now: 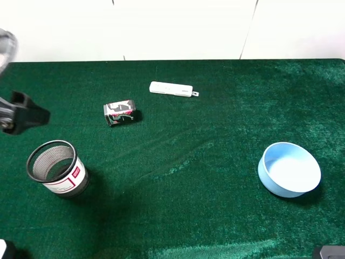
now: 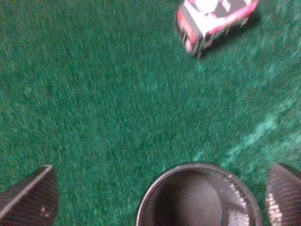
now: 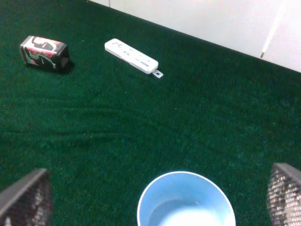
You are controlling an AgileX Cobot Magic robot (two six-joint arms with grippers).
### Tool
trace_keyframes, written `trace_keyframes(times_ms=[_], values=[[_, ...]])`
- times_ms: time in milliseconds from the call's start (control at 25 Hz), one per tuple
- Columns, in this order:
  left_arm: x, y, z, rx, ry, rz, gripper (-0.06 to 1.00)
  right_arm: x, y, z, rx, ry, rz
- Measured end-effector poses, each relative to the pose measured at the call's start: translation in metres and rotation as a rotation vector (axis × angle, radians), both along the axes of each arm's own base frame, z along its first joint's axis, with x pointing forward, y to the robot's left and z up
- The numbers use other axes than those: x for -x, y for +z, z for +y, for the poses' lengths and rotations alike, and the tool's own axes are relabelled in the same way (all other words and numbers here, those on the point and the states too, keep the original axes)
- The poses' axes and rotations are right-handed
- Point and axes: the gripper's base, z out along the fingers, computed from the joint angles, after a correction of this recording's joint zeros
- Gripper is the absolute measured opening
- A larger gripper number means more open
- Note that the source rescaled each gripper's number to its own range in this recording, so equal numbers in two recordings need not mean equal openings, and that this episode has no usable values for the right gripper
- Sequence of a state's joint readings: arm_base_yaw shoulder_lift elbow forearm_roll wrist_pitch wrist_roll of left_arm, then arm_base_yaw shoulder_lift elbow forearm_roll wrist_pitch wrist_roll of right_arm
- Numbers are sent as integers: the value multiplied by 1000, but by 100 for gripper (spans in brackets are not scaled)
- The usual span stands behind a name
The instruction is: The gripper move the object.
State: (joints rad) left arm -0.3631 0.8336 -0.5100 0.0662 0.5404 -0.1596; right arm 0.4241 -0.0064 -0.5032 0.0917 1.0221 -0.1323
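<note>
The black wire-mesh cup (image 1: 56, 168) with a white red-bordered label stands upright on the green cloth at the left. My left gripper (image 1: 24, 114) shows only partly at the far left edge of the exterior view, a little beyond the cup. In the blurred left wrist view, the left gripper (image 2: 162, 188) is open and the cup's rim (image 2: 197, 169) lies between its two fingers (image 2: 30, 200), not gripped. My right gripper (image 3: 155, 188) is open and empty, hovering over the light blue bowl (image 3: 186, 200).
A small black-and-pink can (image 1: 119, 113) lies on its side behind and to the right of the cup. A white remote-like stick (image 1: 171, 89) lies further back. The light blue bowl (image 1: 289, 169) stands at the right. The cloth ends at a white wall (image 1: 178, 27).
</note>
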Motion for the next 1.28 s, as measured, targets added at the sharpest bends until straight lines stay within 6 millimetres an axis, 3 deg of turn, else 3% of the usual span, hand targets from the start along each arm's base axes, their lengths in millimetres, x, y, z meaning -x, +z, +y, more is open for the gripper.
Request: trace_keyframes(times_ms=[600,920,1280], values=[[51,44,15,163,-24,-327,100,0,0,0,0,0,0],[76,54,25,205,-33,-464,100,0,0,0,0,0,0],[119,53,41,270,-13,-554,100,0,0,0,0,0,0]])
